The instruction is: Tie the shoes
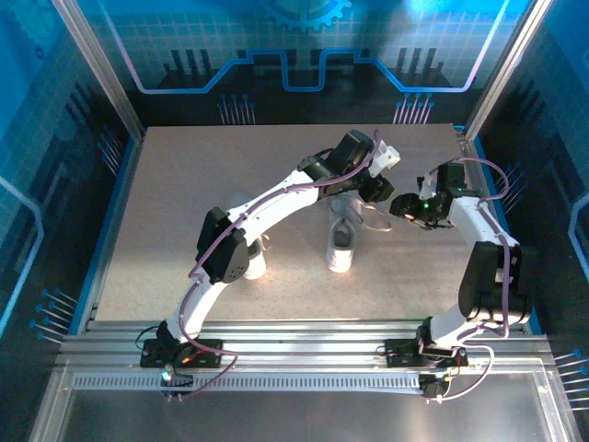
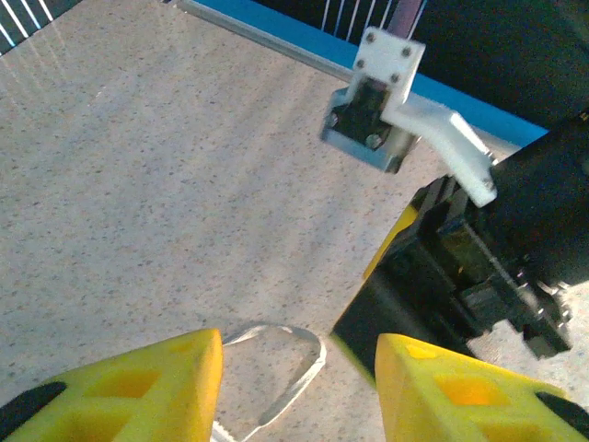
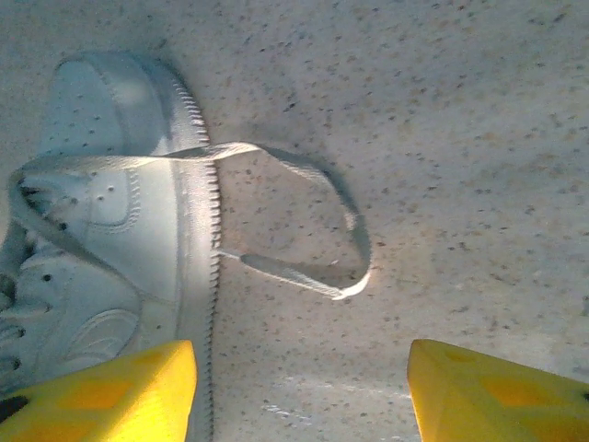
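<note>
One shoe (image 1: 255, 265) sits by your left arm (image 1: 221, 249), out of play. The second shoe (image 1: 342, 241) stands mid-desk (image 1: 184, 203), left of both grippers. Your left gripper (image 2: 299, 378) hangs released over a lace loop (image 2: 308, 359) and grasps nothing. Your right gripper (image 3: 302, 378) is also released, facing a loop (image 3: 354, 226) beside that shoe — likely poised to pinch it.

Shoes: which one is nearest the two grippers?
The shoe on the right, mid-table, close by the left gripper and right gripper. The other shoe lies farther left, partly under the left arm at its elbow.
</note>
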